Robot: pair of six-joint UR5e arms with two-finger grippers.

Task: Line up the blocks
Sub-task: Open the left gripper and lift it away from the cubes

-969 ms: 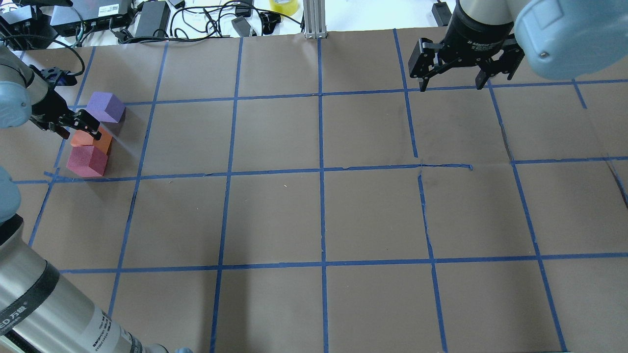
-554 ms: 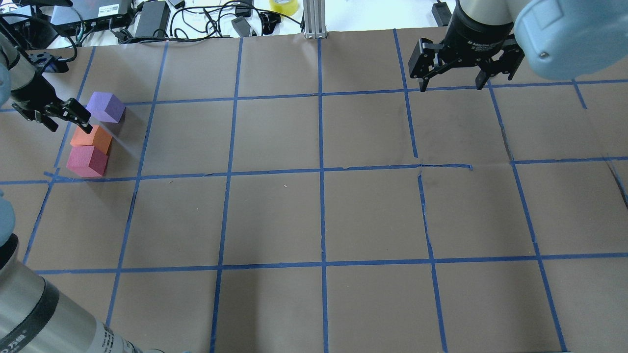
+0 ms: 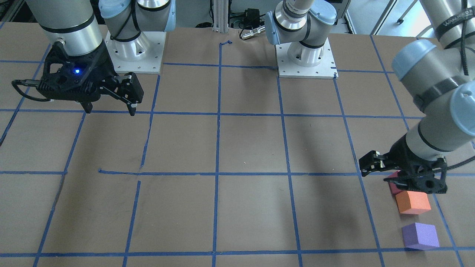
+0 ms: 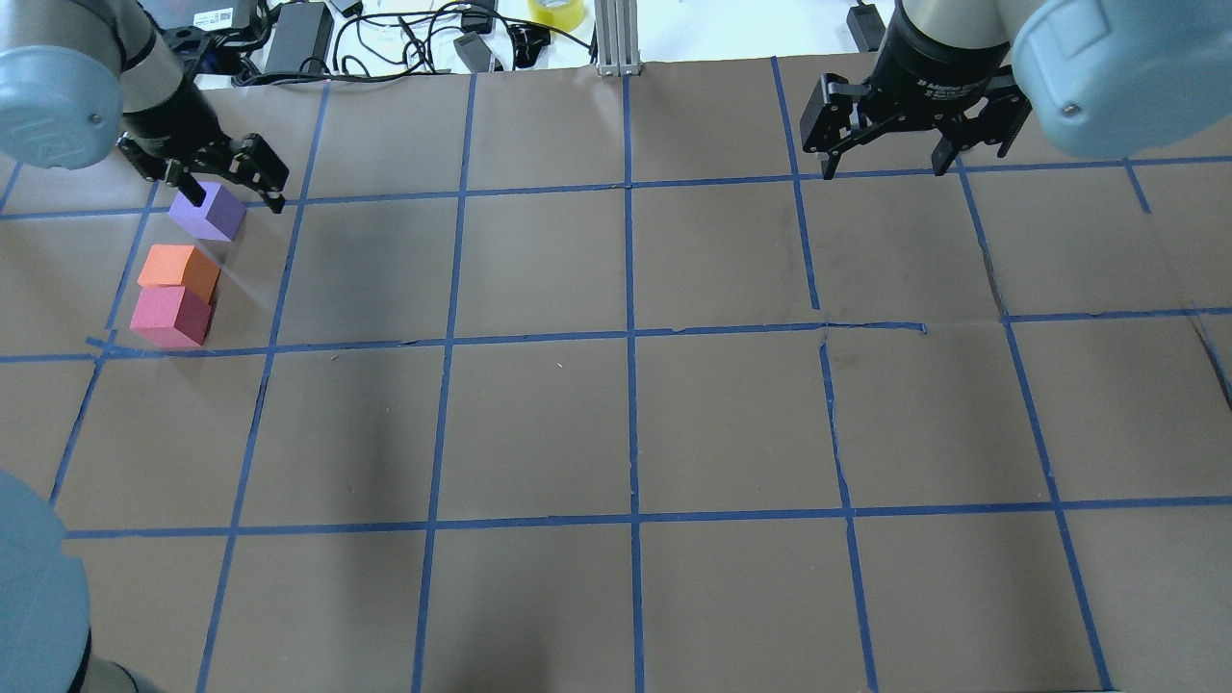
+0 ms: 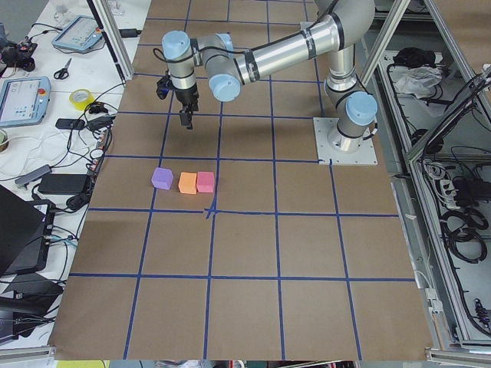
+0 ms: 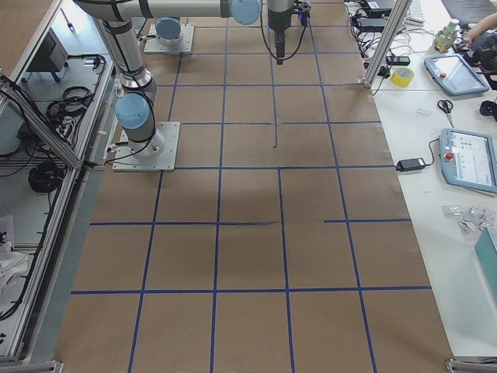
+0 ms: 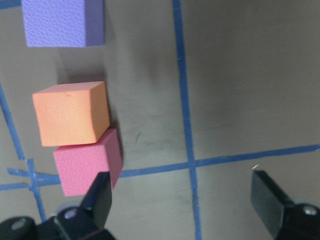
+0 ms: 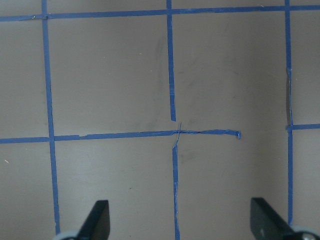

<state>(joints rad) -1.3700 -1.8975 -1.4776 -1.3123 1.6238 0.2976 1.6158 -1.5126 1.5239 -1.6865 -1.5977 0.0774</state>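
Brown taped tabletop (image 4: pixel 539 423) holds pink cube (image 4: pixel 170 315) touching orange (image 4: pixel 178 270), purple (image 4: pixel 206 211) just apart in line; my left gripper (image 4: pixel 237 192) hangs open and empty, raised near them, so I should straddle purple squarely before nudging it closer.

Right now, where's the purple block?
Overhead view, far left: the purple block sits at the row's far end, just apart from the orange block.

Blue light on the right gripper (image 4: pixel 884 171).
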